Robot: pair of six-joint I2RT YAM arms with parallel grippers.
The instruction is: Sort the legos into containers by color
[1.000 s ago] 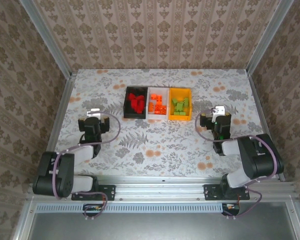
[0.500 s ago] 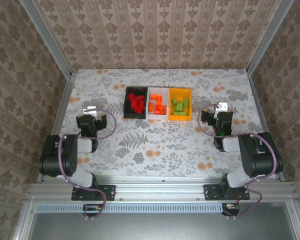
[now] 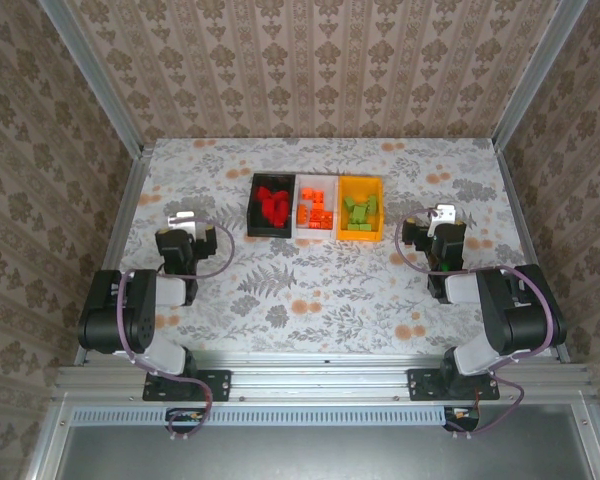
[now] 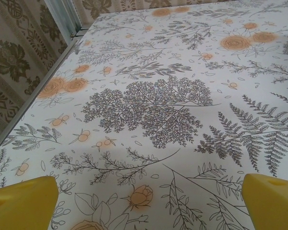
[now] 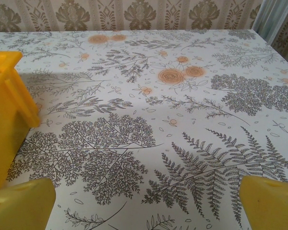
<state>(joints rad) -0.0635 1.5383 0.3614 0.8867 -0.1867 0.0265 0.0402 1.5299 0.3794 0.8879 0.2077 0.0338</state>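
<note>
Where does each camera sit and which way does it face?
Top external: above and behind, looking down at table, both arms, three bins.
Left wrist: on left hand, facing the table's far-left corner; yellow fingertips at bottom.
Right wrist: on right hand, facing the back wall; fingertips at bottom.
Shared: orange-yellow bin, top and right wrist.

Bins (image 3: 316,180) three, arms (image 3: 115,320) two, lego piles (image 3: 274,205) three

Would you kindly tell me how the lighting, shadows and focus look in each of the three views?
Top external: soft, even light, no glare, legos in the containers legible by colour. Left wrist: table print crisp, fingertips of the left gripper blurred. Right wrist: orange-yellow bin throws a soft shadow beside it; right gripper fingertips blurred.
</note>
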